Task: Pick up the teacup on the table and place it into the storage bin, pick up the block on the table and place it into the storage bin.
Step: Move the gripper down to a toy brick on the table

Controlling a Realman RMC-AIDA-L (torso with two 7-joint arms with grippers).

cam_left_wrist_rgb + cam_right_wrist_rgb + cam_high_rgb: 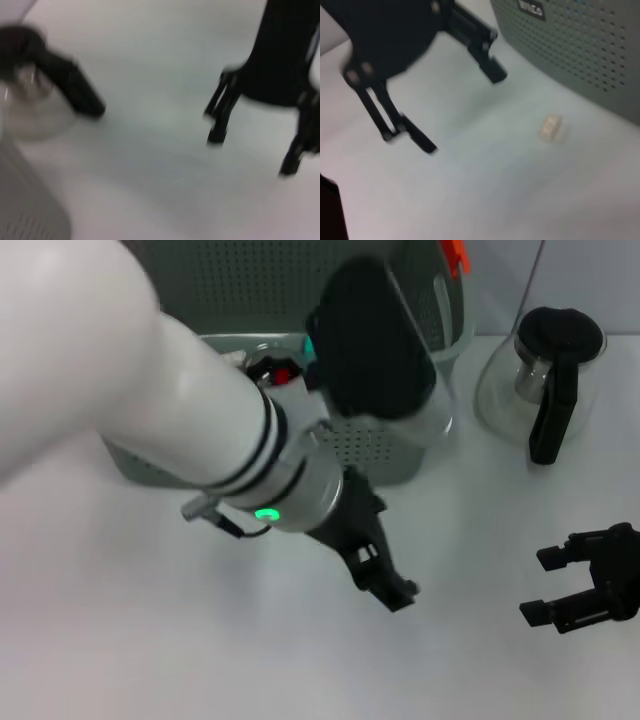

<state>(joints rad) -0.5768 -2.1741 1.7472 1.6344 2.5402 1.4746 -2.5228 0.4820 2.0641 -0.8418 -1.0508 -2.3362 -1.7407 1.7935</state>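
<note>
The storage bin (400, 445) stands at the back of the table, and its perforated wall with a black label fills a corner of the right wrist view (580, 45). A small pale block (550, 126) lies on the table just in front of that wall. My left gripper (385, 580) hangs low over the table in front of the bin. Seen from the right wrist as the left gripper (462, 112), it is open and empty, a short way from the block. The teacup is hidden; my left arm covers much of the bin's inside. My right gripper (540, 585) rests open at the right.
A glass carafe (545, 380) with a black lid and handle stands right of the bin, and it also shows as the carafe (30, 95) in the left wrist view. A small red shape (283, 373) peeks out behind my left arm at the bin's rim.
</note>
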